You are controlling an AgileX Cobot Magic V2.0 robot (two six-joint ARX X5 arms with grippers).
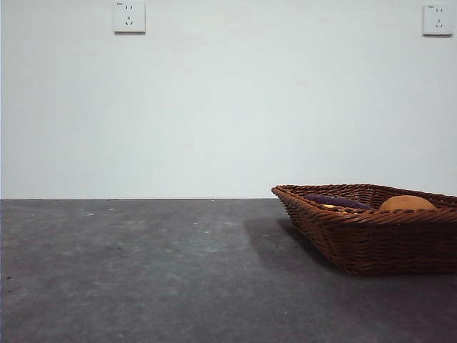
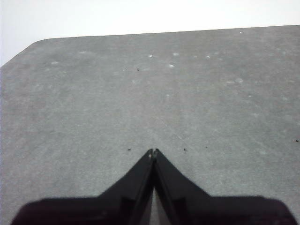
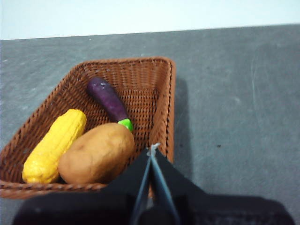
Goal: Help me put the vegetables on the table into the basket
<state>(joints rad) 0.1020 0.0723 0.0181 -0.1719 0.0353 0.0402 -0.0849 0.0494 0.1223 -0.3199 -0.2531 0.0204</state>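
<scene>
The brown wicker basket [image 1: 371, 229] stands on the dark grey table [image 1: 143, 271] at the right of the front view. In the right wrist view the basket [image 3: 154, 79] holds all three vegetables: the purple eggplant [image 3: 107, 97] with green cap, the brown potato [image 3: 96, 152] and the yellow-orange lumpy piece [image 3: 54, 145], which looks like a corn cob. The front view shows only the eggplant's top [image 1: 335, 201], the potato's top [image 1: 405, 203] and a bit of the yellow-orange piece above the rim. My right gripper [image 3: 153, 150] is shut and empty above the basket's near rim. My left gripper [image 2: 153, 152] is shut and empty over bare table.
Two wall sockets [image 1: 129, 16] sit high on the white wall behind the table. The table's rounded far corner [image 2: 37, 44] shows in the left wrist view. Neither arm shows in the front view.
</scene>
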